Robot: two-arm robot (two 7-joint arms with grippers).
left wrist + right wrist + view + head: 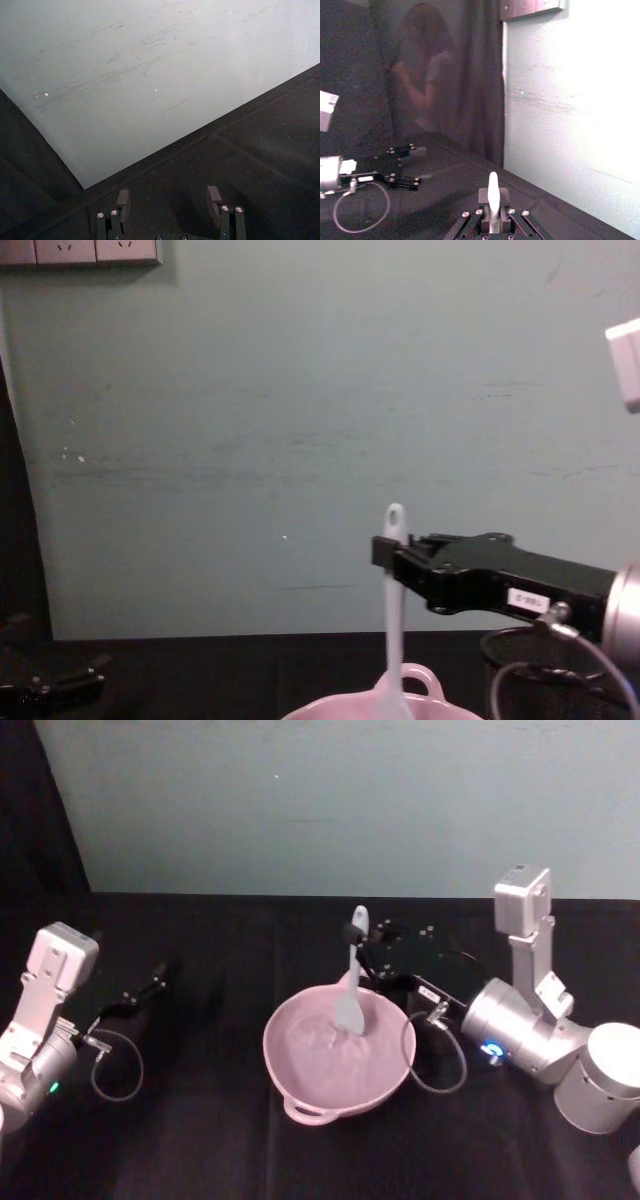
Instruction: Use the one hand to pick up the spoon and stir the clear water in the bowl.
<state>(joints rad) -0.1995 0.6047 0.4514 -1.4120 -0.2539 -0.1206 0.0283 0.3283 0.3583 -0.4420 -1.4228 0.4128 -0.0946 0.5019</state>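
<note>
**Q:** What has the right gripper [356, 934] got?

**A:** It is clenched on the upper handle of the white spoon [351, 982]. The spoon hangs upright just below its fingers, with the paddle down inside the pink bowl [272, 1055] underneath.

**Q:** And the left gripper [148, 984]?

**A:** It is parked well away from the bowl over the black table [200, 1140], fingers spread and holding nothing.

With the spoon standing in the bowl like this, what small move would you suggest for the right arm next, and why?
Probably sweep the right claw in a small circle. It is shut on the spoon, held upright, its head inside the pink bowl, so stirring can proceed. The left claw sits parked, open.
</note>
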